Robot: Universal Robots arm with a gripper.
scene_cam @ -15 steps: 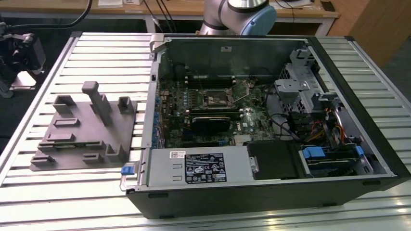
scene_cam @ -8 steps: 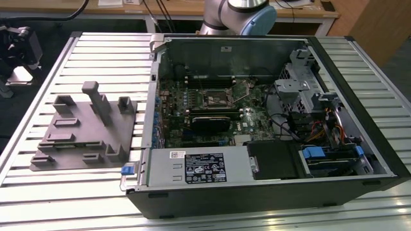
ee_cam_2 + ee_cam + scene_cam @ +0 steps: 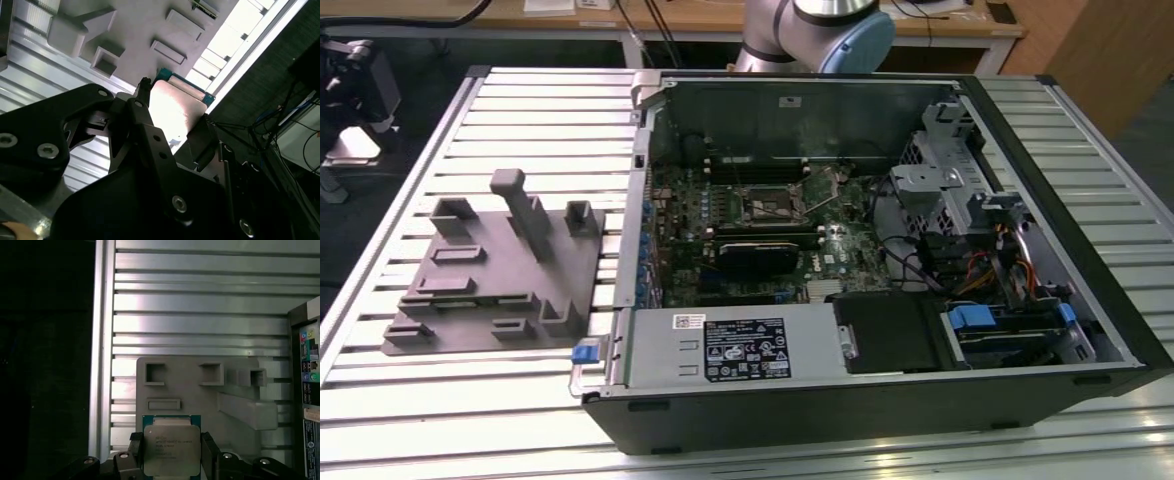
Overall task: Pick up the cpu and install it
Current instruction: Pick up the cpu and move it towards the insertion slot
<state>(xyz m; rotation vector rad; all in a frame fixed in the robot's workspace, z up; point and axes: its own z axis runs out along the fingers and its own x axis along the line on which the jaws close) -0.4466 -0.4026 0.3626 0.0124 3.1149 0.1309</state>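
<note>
Tray and open computer case side by side on a slatted table.
In the exterior view, the tray lies at 9 o'clock of the case, and the arm stands at 12 o'clock behind it. Inside the case, the power supply sits at 6 o'clock of the socket, and the drive bays at 4 o'clock. In both wrist views the cpu sits between the fingers of the gripper, with the tray beyond it.

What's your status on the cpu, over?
Hand shut on cpu. Held off the grey tray, apart from it. Nothing seen between them.
</note>
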